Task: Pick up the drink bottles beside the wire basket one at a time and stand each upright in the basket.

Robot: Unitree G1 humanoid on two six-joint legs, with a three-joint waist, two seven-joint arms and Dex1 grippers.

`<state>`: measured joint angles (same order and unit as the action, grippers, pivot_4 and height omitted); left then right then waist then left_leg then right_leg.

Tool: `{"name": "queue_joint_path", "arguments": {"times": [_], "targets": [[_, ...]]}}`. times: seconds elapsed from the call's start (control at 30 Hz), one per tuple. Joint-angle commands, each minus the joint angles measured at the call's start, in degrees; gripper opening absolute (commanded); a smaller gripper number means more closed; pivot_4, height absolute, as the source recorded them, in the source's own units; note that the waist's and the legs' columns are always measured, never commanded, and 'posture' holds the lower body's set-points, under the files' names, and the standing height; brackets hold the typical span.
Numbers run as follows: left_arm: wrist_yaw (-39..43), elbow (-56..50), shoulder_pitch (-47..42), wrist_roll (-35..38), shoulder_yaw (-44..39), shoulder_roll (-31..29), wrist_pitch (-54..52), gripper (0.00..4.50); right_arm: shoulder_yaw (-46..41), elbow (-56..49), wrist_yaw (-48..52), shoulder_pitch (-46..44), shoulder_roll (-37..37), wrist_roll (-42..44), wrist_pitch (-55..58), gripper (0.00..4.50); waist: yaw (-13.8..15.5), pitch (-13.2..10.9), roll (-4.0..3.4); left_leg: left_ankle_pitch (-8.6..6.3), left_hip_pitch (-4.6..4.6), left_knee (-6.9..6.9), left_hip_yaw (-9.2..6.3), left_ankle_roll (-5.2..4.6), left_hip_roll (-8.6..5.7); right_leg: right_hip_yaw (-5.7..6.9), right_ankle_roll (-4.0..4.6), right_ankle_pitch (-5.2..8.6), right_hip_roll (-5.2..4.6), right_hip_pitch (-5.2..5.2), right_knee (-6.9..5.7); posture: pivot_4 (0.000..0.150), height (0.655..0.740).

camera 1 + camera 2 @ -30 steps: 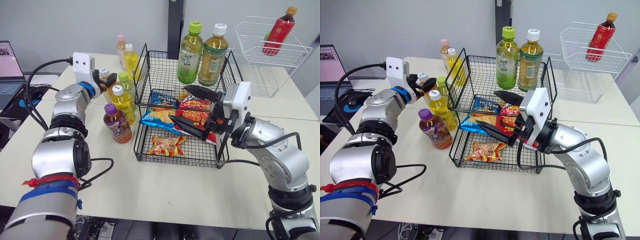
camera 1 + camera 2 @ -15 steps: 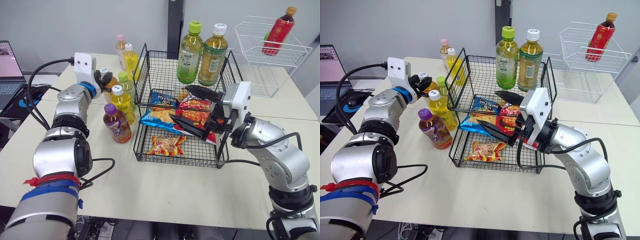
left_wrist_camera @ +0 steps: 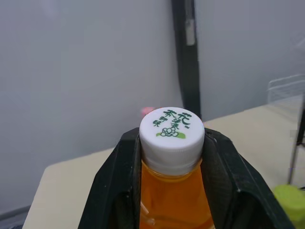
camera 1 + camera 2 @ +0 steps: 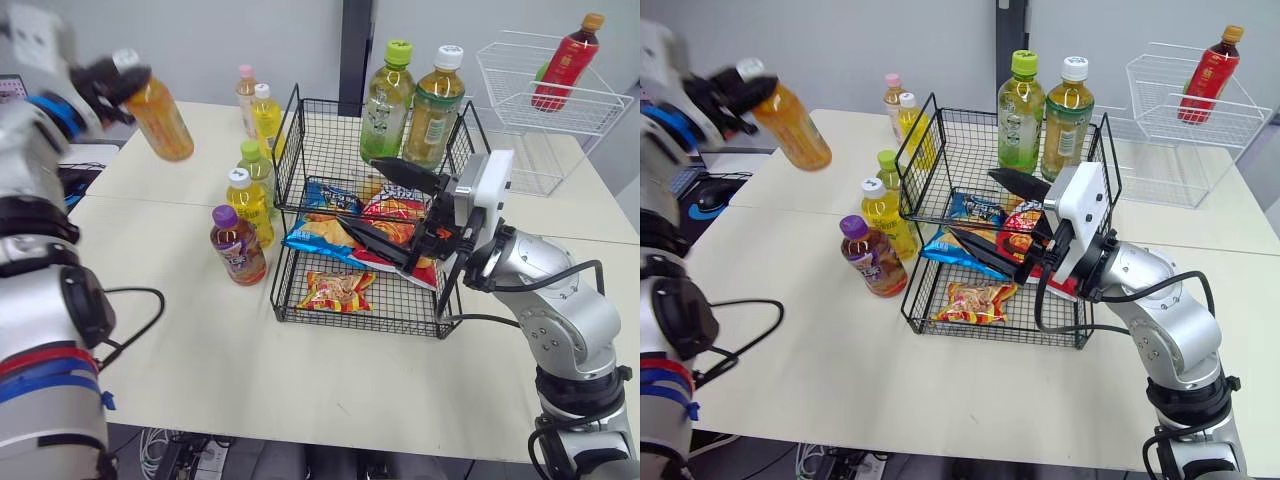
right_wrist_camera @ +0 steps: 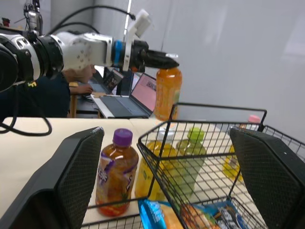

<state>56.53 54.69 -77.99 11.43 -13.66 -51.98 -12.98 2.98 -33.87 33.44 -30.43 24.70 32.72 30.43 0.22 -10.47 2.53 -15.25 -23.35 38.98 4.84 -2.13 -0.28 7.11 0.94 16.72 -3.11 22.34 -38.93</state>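
1. Orange drink bottle hangs in the air above the left part of the counter, tilted with its cap toward the robot's left and well apart from the black wire basket.
2. Left claw is clamped on this bottle's neck just under the white cap, with 1 finger on each side.
3. Right claw is spread wide and holds nothing. It sits at the basket's right side, its fingers pointing in over the snack packets in the lower tier.
4. The basket has 2 tiers. At the back of the upper tier, 2 tea bottles stand upright side by side, a green-capped one and a white-capped one.
5. Another 5 bottles stand upright on the counter just left of the basket: a purple-capped bottle nearest the robot, then a yellow one, a green-capped one, another yellow one and a pink-capped one farthest back.
6. A red bottle rests in a white wire rack at the far right.
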Motion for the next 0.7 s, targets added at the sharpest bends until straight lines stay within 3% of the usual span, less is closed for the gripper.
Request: {"name": "queue_joint_path", "arguments": {"times": [0.03, 0.23, 0.33, 0.7], "targets": [[6.9, -5.7, -7.8, 2.8, 0.8, -3.5, -6.7, 1.33, -1.4, -1.8, -0.7, -0.9, -0.4, 0.1, -1.6, 4.5, 0.0, 0.0, 0.0, 0.0, 0.0, 0.0, 0.0, 0.0, -0.02, -0.02, 0.0, 0.0, -0.01, 0.0, 0.01, 0.15, 0.74], [12.5, -0.3, -22.3, 2.6, 3.6, -1.8, -14.8, 1.33, -1.1, -1.1, -1.4, -1.4, -1.3, -1.4, -3.3, 4.5, -0.1, 0.0, -0.01, 0.01, 0.02, 0.0, -0.02, -0.02, -0.02, -0.02, -0.02, 0.02, 0.01, 0.02, -0.09, 0.15, 0.74], [12.6, 3.5, -26.3, 1.9, 4.2, 1.0, -13.9, 1.33, -1.1, -0.8, -2.4, -1.7, -1.9, -2.5, -4.2, 4.5, -0.2, 0.0, -0.01, 0.01, 0.02, 0.01, -0.02, -0.02, -0.02, -0.03, -0.04, 0.02, 0.01, 0.03, -0.1, 0.15, 0.74], [10.9, 11.2, -25.9, -1.0, 5.9, 13.3, -5.3, 1.33, -1.5, -3.2, -6.7, 0.2, -3.6, -4.4, -4.2, 4.5, -0.3, 0.0, -0.02, 0.02, -0.03, 0.0, 0.0, -0.02, -0.02, -0.04, -0.03, 0.02, 0.01, 0.11, -0.09, 0.15, 0.74]]}}
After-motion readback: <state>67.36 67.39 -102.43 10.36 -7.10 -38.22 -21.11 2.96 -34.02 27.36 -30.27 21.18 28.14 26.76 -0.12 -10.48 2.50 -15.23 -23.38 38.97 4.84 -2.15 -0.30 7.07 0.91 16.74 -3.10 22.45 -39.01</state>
